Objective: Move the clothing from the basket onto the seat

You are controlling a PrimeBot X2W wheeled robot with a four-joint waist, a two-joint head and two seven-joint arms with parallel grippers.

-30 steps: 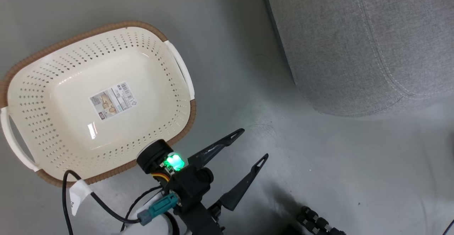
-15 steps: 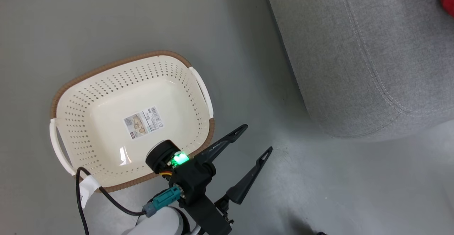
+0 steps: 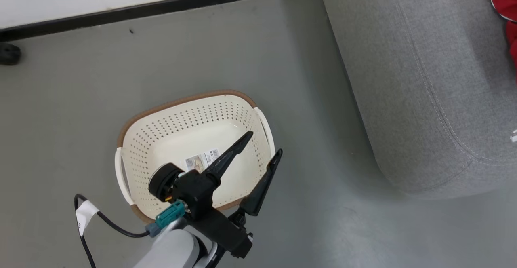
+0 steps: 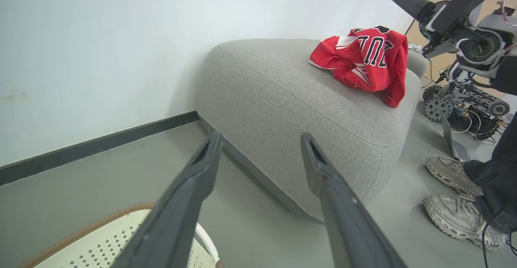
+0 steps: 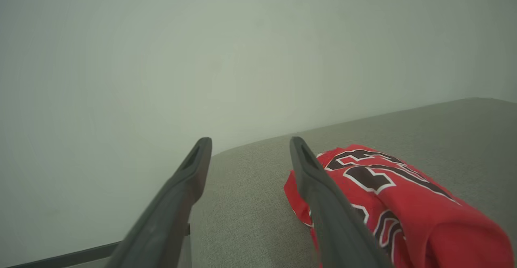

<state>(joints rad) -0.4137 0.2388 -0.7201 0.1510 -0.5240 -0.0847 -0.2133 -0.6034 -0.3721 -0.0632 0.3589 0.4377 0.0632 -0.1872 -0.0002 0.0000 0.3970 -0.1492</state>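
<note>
Left gripper [image 4: 261, 135] and right gripper [image 5: 250, 142] both spread, empty; the red numbered fabric clothing [image 4: 363, 58] lies on the light grey upholstered seat [image 4: 282, 98].

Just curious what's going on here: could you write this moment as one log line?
basket: empty | clothing: on seat | left gripper: open, near basket | right gripper: open, empty

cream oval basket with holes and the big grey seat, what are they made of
Cream-white oval perforated basket: likely moulded plastic, smooth, regular punched holes; its brown rim looks woven, perhaps imitation. Large light grey seat: upholstered woven fabric, matte, flecked weave, stitched seams.
</note>
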